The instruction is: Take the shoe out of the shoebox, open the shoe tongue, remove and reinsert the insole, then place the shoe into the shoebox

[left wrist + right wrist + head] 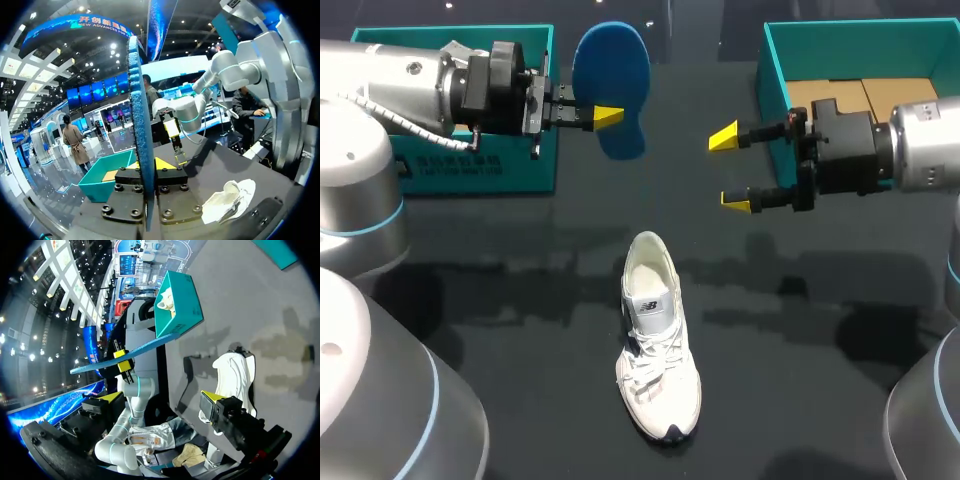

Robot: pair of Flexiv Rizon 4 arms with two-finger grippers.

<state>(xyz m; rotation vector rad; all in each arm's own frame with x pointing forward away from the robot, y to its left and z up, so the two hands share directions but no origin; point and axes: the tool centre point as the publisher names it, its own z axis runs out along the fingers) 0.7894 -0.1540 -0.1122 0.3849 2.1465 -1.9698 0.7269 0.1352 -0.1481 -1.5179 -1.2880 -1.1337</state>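
Observation:
The white shoe (658,340) lies on the black table, toe toward the front edge, its opening facing the boxes. Above the table my left gripper (608,117) is shut on the blue insole (612,70), which stands on edge in the air. In the left wrist view the insole (137,125) rises edge-on from between the fingers, with the shoe (227,200) below and beside it. My right gripper (730,168) hangs open and empty to the right of the insole, facing it. The right wrist view shows the insole (130,355) ahead and the shoe (235,375) beneath.
A teal shoebox (455,160) stands at the back left behind my left arm. A second teal box (775,80) with cardboard inside stands at the back right, behind my right wrist.

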